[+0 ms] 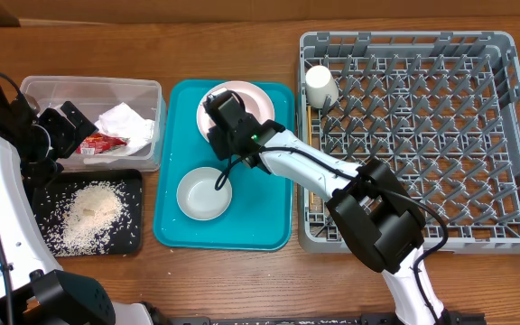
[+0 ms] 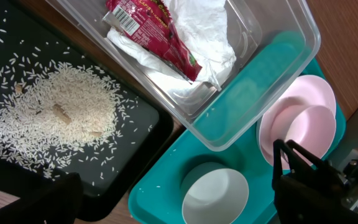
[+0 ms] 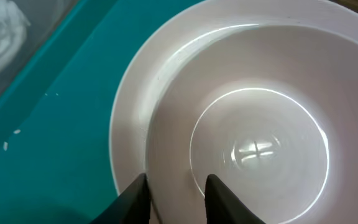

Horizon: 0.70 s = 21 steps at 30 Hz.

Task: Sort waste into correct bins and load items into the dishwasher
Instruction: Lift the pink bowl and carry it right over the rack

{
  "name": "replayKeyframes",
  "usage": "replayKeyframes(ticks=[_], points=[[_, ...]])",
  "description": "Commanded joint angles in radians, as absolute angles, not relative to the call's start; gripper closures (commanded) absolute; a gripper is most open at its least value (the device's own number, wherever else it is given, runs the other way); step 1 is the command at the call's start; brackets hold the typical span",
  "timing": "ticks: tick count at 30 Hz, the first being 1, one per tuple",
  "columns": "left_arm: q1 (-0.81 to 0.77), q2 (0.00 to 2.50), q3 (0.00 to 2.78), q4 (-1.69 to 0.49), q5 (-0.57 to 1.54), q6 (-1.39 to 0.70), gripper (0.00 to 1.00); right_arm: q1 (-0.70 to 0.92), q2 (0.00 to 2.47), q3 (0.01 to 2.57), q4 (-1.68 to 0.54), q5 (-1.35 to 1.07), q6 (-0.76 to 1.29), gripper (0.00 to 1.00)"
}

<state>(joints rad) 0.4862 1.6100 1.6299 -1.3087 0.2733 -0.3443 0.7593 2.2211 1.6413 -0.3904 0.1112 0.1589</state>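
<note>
My right gripper (image 1: 219, 113) (image 3: 176, 199) is closing on the near rim of the white bowl (image 3: 260, 124) (image 2: 306, 127), one finger inside and one outside. The bowl sits on the pale pink plate (image 1: 253, 97) (image 3: 126, 130). The grey-green bowl (image 1: 204, 192) (image 2: 215, 198) stands in front of it. The napkin (image 1: 126, 122) (image 2: 204, 25) and red wrapper (image 1: 102, 143) (image 2: 154, 31) lie in the clear tub (image 1: 88, 83). Rice (image 1: 88, 212) (image 2: 61, 115) lies in the black tray (image 1: 126, 185). My left gripper (image 1: 60, 128) (image 2: 179, 208) is open and empty beside the tub. The white cup (image 1: 321, 88) is in the grey rack (image 1: 404, 135).
The plate and both bowls stand on a teal serving tray (image 1: 174, 230) (image 2: 160, 186) between the bins and the rack. Thin chopsticks (image 1: 310, 144) seem to lie along the rack's left edge. A few rice grains lie loose on the teal tray.
</note>
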Motion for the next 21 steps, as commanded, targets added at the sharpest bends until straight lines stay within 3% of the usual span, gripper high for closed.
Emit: replayKeyframes(ticks=[1,6,9,16,21], points=[[0.490,1.602,1.650,-1.304,0.270,-0.355,0.00,0.756,2.223,1.637,-0.406,0.192,0.148,0.73],[0.490,1.602,1.650,-1.304,0.270,-0.355,0.00,0.756,2.222,1.637,-0.401,0.194,0.149,0.83],[0.490,1.602,1.650,-1.304,0.270,-0.355,0.00,0.756,2.212,1.641,-0.386,0.194,0.149,0.96],[0.490,1.602,1.650,-1.304,0.270,-0.355,0.00,0.756,2.056,1.688,-0.471,0.183,0.149,0.96],[0.490,1.602,1.650,-1.304,0.270,-0.355,0.00,0.725,1.804,1.689,-0.608,-0.012,0.183,0.96]])
